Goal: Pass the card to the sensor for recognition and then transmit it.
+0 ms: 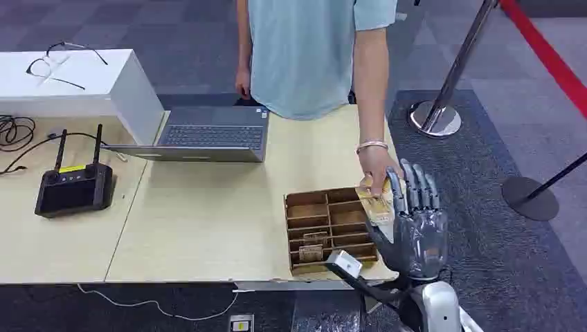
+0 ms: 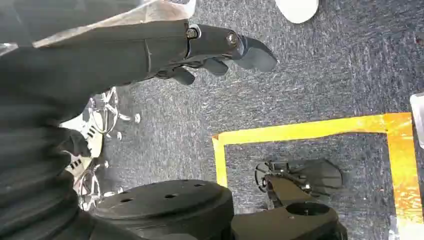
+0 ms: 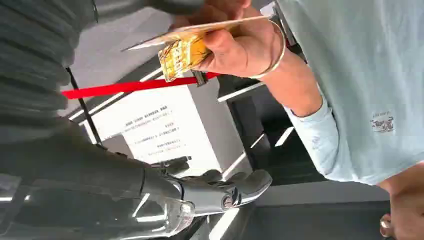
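Nearest, at the right front corner of the table [image 1: 208, 228], the right hand [image 1: 414, 225] stands palm toward the person with its fingers [image 1: 415, 185] raised and slightly apart, just right of the wooden tray [image 1: 331, 228] of compartments. The card [image 1: 376, 204] sits between those fingers and the person's hand [image 1: 376, 166], which reaches in from the far side and plainly holds it; whether the robot's own thumb is pinching it I cannot tell. The risk is a drop: if either lets go before the other has a firm hold, the card falls into the tray or off the table edge. The right wrist view also shows the card [image 3: 195, 37], at a slant in the person's fingers. The left hand [image 2: 200, 50] hangs over carpet, fingers open and extended, holding nothing. Farther left stand a laptop [image 1: 208, 135] and a black controller [image 1: 73, 187].
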Controlling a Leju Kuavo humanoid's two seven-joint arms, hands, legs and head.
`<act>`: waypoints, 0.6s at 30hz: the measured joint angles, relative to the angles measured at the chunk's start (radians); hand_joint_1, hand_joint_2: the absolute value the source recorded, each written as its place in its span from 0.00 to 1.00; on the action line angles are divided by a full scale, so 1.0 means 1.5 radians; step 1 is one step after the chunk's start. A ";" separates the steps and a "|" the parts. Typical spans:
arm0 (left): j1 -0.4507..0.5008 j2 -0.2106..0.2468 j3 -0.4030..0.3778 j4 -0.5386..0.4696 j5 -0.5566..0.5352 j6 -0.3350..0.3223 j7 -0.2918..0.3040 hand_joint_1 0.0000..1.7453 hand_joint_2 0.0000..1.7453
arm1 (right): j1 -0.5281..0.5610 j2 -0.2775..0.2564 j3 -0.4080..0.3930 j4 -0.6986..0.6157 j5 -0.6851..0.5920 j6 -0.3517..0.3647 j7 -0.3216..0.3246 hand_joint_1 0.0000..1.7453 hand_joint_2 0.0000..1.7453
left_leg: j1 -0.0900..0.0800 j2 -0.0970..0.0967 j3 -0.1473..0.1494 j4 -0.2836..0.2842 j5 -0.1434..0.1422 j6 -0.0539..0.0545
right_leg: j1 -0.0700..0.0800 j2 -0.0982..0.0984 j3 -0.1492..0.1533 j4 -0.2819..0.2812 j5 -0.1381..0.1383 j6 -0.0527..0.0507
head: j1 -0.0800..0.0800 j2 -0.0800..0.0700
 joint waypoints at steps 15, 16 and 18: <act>0.000 0.000 -0.002 0.000 0.001 0.000 0.002 0.00 1.00 | -0.004 0.004 0.008 0.014 -0.009 0.000 -0.006 1.00 1.00 | 0.000 0.000 0.000 0.000 0.000 0.000 | 0.000 0.000 0.000 0.000 0.000 0.000 | 0.000 0.000; 0.000 0.000 -0.003 0.000 0.001 0.000 0.002 0.00 1.00 | -0.004 0.004 0.009 0.015 -0.009 0.000 -0.006 1.00 1.00 | 0.000 0.000 0.000 0.000 0.000 0.000 | 0.000 0.000 0.000 0.000 0.000 0.000 | 0.000 0.000; 0.000 0.000 -0.003 0.000 0.002 0.000 0.002 0.00 1.00 | -0.004 0.004 0.009 0.017 -0.011 0.000 -0.006 1.00 1.00 | 0.000 0.000 0.000 0.000 0.000 0.000 | 0.000 0.000 0.000 0.000 0.000 0.000 | 0.000 0.000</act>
